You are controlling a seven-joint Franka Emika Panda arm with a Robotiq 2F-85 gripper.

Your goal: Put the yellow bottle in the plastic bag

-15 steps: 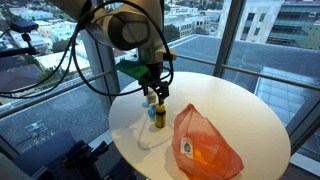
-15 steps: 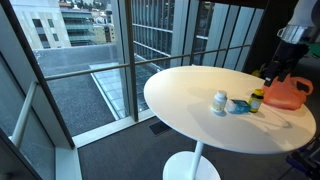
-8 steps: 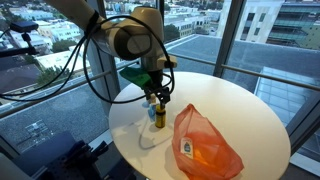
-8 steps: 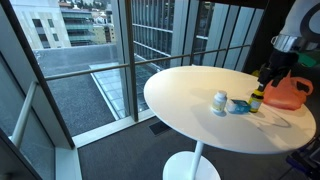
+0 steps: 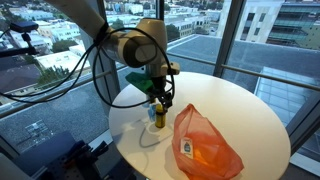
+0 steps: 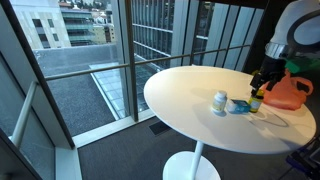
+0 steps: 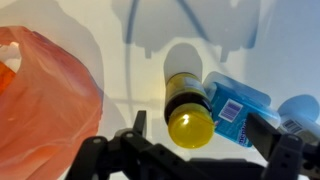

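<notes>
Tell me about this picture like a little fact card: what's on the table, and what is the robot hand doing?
Table: round white table
Bottle: small yellow bottle with a yellow cap, upright, outside the bag
Bag: orange plastic bag, lying on the table beside the bottle
Neighbours: blue packet right next to the bottle; white jar just past the packet
Gripper: black gripper, open, just above the bottle, one finger on each side of the cap
Task status: bottle not yet gripped, not in the bag
</notes>
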